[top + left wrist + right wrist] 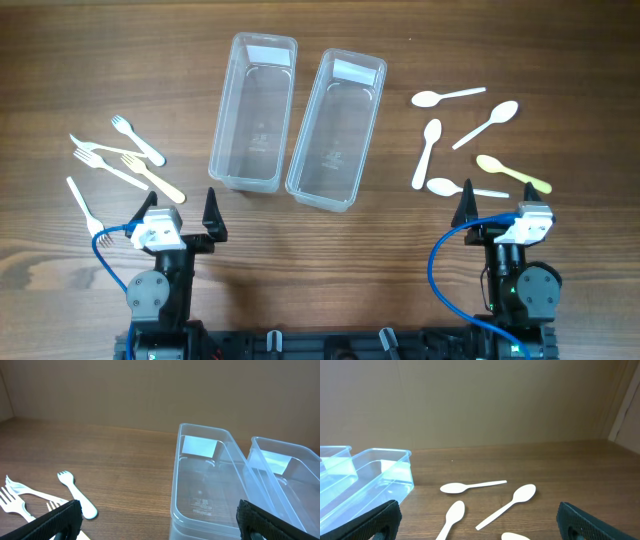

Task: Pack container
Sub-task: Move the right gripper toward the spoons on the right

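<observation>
From above, two clear, empty containers lie side by side in the upper middle of the frame on the wooden desk (pixel 320 265). The left container (pixel 250 115) and the right container (pixel 336 130) both slant a little, and their lower ends are closest together; whether they touch cannot be told. Several plastic forks (pixel 105 162) lie scattered at the left of the frame, one of them cream-coloured. Several spoons (pixel 428 152) lie at the right, one of them yellowish. The left gripper (pixel 182 212) sits at the lower left, just below the forks, with its jaws spread wide and nothing between them. The right gripper (pixel 497 212) sits at the lower right, just below the lowest spoon. One of its dark fingers (pixel 465 203) shows clearly, while the other is mostly hidden under the white camera housing. In the left wrist view, the left gripper (pixel 157 510) has its two black fingers (pixel 50 522) in the bottom corners, far apart and holding nothing. The left container (pixel 205 495) is right of centre, the right container (pixel 287 485) stands beside it at the right edge, and the forks (pixel 75 494) lie at the lower left. In the right wrist view, the right gripper (pixel 477 510) is likewise wide open and empty. The right container (pixel 375 477) is at the left, and the spoons (pixel 470 486) are spread across the lower centre.
</observation>
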Robot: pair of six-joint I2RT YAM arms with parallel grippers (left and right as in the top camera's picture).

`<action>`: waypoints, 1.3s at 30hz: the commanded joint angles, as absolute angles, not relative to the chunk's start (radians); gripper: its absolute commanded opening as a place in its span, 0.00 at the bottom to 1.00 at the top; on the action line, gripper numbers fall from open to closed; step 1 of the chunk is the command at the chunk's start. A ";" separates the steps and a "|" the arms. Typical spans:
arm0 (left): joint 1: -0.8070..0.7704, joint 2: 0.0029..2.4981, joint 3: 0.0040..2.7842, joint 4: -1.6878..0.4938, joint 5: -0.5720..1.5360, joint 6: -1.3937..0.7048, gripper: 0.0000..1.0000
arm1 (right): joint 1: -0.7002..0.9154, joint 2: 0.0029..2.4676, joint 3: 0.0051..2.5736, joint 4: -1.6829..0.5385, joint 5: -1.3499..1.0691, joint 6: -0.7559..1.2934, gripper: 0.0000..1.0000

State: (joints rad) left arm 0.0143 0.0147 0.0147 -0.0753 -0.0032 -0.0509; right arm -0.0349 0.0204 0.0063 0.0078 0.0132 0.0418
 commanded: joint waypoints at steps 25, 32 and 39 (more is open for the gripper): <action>0.021 0.007 0.006 -0.072 -0.013 -0.061 1.00 | -0.029 0.018 0.006 0.032 -0.106 0.086 1.00; 0.021 0.007 0.006 -0.072 -0.013 -0.060 1.00 | -0.029 0.173 0.334 -0.159 -0.157 0.036 1.00; 0.021 0.007 0.006 -0.072 -0.013 -0.060 1.00 | -0.029 1.025 1.061 -0.903 -0.158 -0.321 1.00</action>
State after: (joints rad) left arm 0.0143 0.0147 0.0120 -0.0750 -0.0032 -0.0509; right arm -0.0334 0.8402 0.9607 -0.8265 -0.1730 -0.1844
